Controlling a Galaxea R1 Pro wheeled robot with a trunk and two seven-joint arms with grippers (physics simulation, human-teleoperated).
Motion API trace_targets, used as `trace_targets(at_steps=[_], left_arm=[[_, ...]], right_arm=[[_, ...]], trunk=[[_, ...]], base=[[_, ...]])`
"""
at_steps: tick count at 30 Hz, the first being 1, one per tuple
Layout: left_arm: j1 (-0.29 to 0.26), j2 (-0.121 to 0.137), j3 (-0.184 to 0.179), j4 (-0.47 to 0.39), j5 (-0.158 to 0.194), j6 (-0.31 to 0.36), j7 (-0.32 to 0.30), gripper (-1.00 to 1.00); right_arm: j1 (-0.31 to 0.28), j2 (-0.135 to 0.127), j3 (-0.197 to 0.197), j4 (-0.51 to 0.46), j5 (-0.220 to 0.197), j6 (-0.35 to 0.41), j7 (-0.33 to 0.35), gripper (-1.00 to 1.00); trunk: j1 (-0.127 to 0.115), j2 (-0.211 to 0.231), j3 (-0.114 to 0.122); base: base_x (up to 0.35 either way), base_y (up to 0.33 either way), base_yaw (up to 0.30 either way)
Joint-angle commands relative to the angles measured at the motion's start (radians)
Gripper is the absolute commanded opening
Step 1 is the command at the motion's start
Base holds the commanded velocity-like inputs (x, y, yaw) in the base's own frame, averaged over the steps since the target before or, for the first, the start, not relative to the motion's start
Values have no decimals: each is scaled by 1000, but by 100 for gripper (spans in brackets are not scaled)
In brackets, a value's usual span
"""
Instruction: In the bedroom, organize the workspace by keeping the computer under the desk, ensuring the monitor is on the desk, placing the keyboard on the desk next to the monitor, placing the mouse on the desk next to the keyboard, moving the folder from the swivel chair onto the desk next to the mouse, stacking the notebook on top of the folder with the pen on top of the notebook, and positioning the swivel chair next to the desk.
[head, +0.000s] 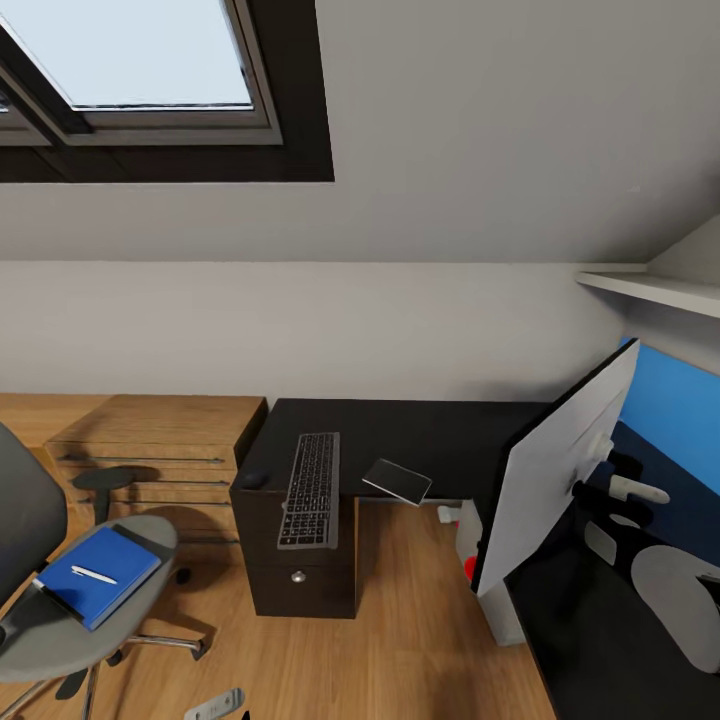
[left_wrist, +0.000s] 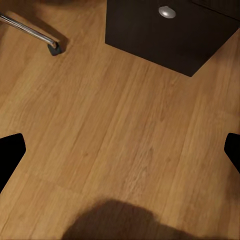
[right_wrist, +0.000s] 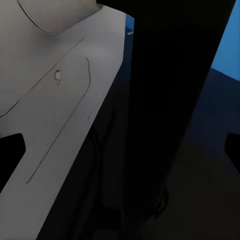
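One dark-keyed slim keyboard (head: 310, 490), one black-covered notebook (head: 397, 481), one bright blue flat folder (head: 98, 575), one short white pen (head: 93, 574), one white-backed flat monitor (head: 553, 468).

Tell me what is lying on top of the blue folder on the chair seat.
A thin white pen lies on the blue folder, which rests on the swivel chair seat. Whatever is beneath the folder is covered and cannot be seen.

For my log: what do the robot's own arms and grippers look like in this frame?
The fingertips are plain matte black, blunt wedge shapes, in both wrist views: left gripper fingertips, right gripper fingertips. In the head view, the right arm appears as smooth, rounded pale grey shells with black sections between. No cables or markings can be made out.
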Motion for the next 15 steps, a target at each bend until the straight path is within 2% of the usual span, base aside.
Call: trace_targets(at_steps=[1, 15], left_arm=[[-2, 2, -8, -1, 11, -8, 7, 100], [-2, 2, -8, 1, 12, -6, 7, 100]], right_arm=[[-1, 0, 5, 1, -3, -5, 3, 100], [-1, 6, 7, 3, -3, -7, 3, 100]], trunk=[[0, -1, -1], [0, -1, -1]], base=[[7, 0, 0], [1, 0, 0]])
